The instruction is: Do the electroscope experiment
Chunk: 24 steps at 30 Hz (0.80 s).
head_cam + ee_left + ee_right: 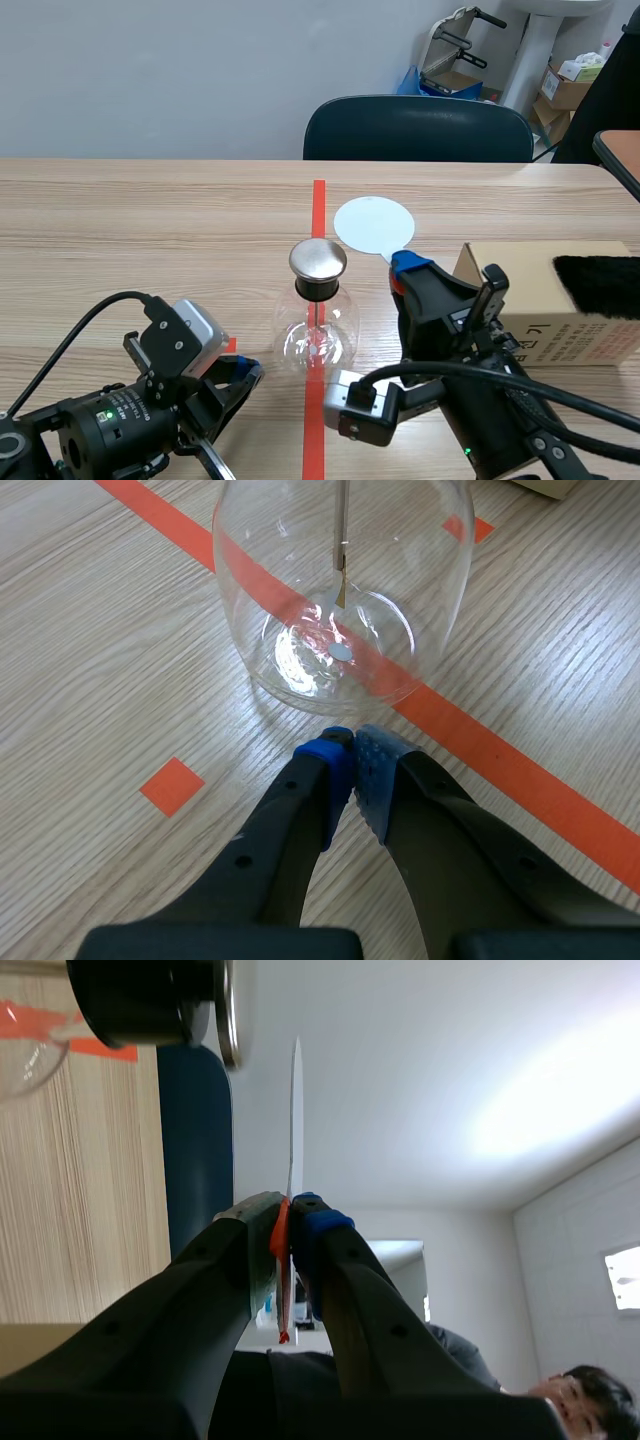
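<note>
In the scene view a clear round glass flask (318, 335) with a black stopper and a polished round metal cap (318, 258) stands at lower centre of the frame, on the orange-red tape line (318, 200) that runs up the wooden table (140, 220). The right gripper (405, 268), right of centre, is clamped on the stem of a flat white round disc (373, 225). The disc sits up and to the right of the cap, near it but apart. From the right wrist the disc (295, 1110) shows edge-on, pinched between the pads with an orange-red strip beside it, and the cap's rim is close alongside. The left gripper (240, 372), at lower left, has its fingers closed together on nothing; its tips (352, 765) rest just before the flask's base (340, 670) and I cannot tell if they touch it. Inside the glass a thin rod (341, 540) hangs with a small strip at its end. A brown cardboard box (520, 290) with a patch of black fur (598, 285) lies at right. The step in hand looks to be bringing the disc to the cap. It is best done by swinging the disc slowly across and down flat over the cap, gripping only the stem and keeping the arm clear of the glass. A sideways knock could tip this light, top-heavy flask.
</note>
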Tool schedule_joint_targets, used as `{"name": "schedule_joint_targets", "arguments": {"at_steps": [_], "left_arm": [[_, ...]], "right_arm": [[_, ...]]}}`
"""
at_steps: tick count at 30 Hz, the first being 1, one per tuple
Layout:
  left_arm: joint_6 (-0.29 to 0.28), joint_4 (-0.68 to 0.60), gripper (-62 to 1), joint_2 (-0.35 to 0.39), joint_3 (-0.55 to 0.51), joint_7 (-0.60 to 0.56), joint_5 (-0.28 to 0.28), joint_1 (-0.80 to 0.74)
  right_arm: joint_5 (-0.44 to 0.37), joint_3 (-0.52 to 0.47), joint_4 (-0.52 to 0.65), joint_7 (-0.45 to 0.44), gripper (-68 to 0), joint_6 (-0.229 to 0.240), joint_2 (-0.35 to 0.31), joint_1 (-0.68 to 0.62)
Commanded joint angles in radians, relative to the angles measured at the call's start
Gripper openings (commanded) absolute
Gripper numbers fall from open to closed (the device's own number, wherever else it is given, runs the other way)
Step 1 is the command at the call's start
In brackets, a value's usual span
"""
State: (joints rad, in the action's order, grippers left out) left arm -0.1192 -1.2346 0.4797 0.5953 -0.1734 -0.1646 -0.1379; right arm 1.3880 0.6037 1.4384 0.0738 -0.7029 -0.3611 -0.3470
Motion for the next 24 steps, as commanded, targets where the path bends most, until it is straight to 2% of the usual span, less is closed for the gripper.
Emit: {"name": "schedule_joint_targets", "arguments": {"at_steps": [1,11,17,24], "left_arm": [[0.002,-0.016,-56.8,-0.003,-0.008,-0.018,-0.003,0.005],[0.002,-0.016,-56.8,-0.003,-0.008,-0.018,-0.003,0.005],[0.002,-0.016,-56.8,-0.003,-0.008,-0.018,-0.003,0.005],[0.002,-0.016,-56.8,-0.003,-0.008,-0.018,-0.003,0.005]], "right_arm": [[0.002,-0.008,0.021,-0.016,-65.6,-0.015,-0.013,0.008],[-0.004,-0.008,0.021,-0.158,-65.6,-0.014,-0.013,0.008],[-0.005,-0.008,0.021,-0.174,-65.6,0.013,-0.013,-0.001],[-0.005,-0.008,0.021,-0.174,-65.6,0.012,-0.013,-0.002]]}}
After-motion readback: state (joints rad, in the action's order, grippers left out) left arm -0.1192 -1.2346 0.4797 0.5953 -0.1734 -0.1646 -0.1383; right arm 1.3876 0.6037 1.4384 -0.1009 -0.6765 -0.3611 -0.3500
